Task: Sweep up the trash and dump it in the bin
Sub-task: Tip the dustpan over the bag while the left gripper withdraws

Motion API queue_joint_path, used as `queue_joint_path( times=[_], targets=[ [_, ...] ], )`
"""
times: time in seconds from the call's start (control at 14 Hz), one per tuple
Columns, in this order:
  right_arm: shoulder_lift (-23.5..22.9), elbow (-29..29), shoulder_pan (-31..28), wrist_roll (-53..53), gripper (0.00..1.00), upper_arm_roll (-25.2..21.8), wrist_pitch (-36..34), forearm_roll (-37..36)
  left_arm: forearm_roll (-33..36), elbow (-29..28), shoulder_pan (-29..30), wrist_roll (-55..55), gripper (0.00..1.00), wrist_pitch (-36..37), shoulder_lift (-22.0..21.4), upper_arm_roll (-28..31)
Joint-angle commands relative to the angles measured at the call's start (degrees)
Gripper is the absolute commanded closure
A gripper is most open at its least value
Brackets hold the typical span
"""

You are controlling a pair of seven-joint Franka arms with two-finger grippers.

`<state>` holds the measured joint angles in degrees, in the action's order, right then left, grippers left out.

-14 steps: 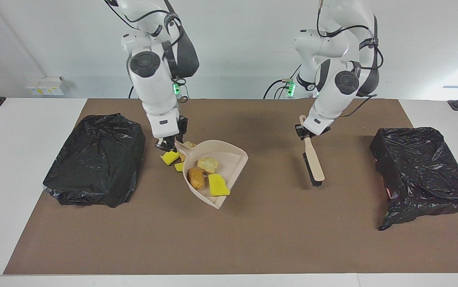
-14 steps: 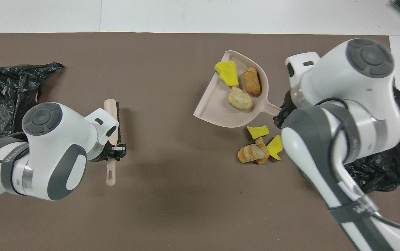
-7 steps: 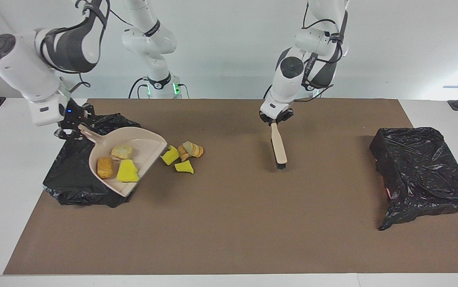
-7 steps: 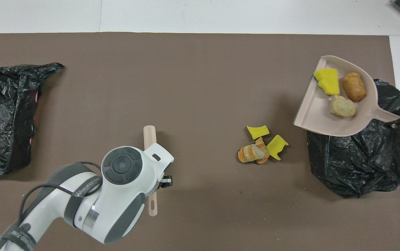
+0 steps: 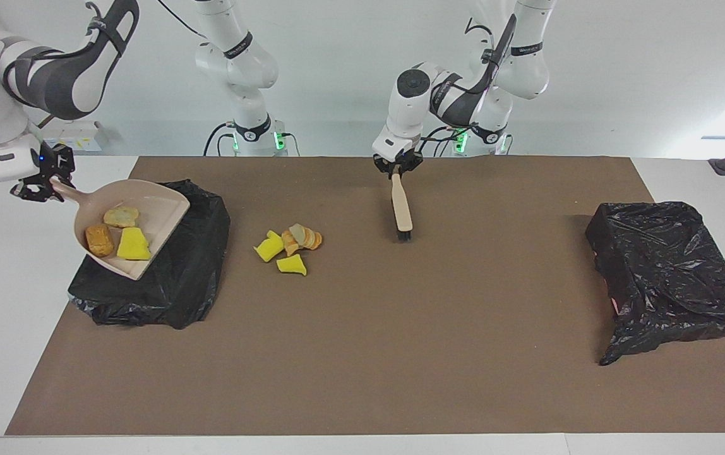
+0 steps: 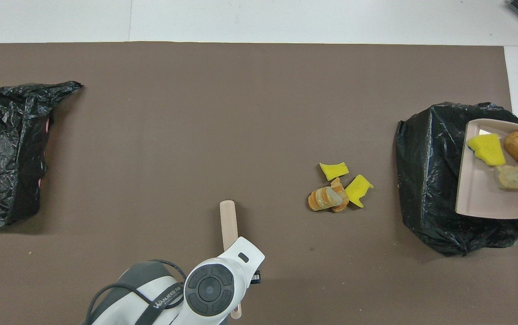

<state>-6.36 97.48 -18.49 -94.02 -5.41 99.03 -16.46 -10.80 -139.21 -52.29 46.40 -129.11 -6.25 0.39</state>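
Your right gripper (image 5: 39, 188) is clamped on the dustpan (image 5: 148, 215) handle over the bin (image 5: 185, 278), its mouth apparently facing mid-table, carrying yellow and tan trash (image 5: 117, 234), while your left gripper (image 5: 396, 169), closed, dangles the brush (image 5: 402, 208).

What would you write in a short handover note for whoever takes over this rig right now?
Right gripper: jaws shut on the dustpan handle, holding the pan raised over the black-bagged bin at the right arm's end.
Left gripper: jaws shut on the brush handle, bristle end hanging down over the brown mat.
Done: three scraps are in the pan.
Left: tip the pan into the bin, then sweep up and dump the loose trash lying on the mat between bin and brush. A second bagged bin sits at the left arm's end.
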Motion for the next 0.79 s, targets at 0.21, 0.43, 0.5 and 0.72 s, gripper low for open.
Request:
queue_joint_path(
  times=[0.21, 0.43, 0.5, 0.72],
  targets=[
    [1.7, 1.84, 1.61, -4.77, 1.0, 1.01, -1.64, -12.96, -1.77, -0.46, -0.63, -1.57, 0.0, -1.5, -0.78, 1.63],
    [1.79, 1.84, 4.16, -5.21, 1.0, 1.01, -3.83, -17.71, -1.15, 3.23, 5.33, -4.1, 0.0, 0.96, -0.69, 1.81],
    [1.87, 1.84, 4.34, -5.3, 1.0, 1.1, -4.45, -18.69, -1.06, 4.72, 7.97, -6.47, 0.0, 1.84, -0.61, 1.81],
    [2.48, 1.84, 8.2, -5.21, 1.0, 1.28, -7.09, -22.64, -0.54, 8.51, 14.3, -11.67, 0.0, 5.27, 0.27, 1.81]
  ],
)
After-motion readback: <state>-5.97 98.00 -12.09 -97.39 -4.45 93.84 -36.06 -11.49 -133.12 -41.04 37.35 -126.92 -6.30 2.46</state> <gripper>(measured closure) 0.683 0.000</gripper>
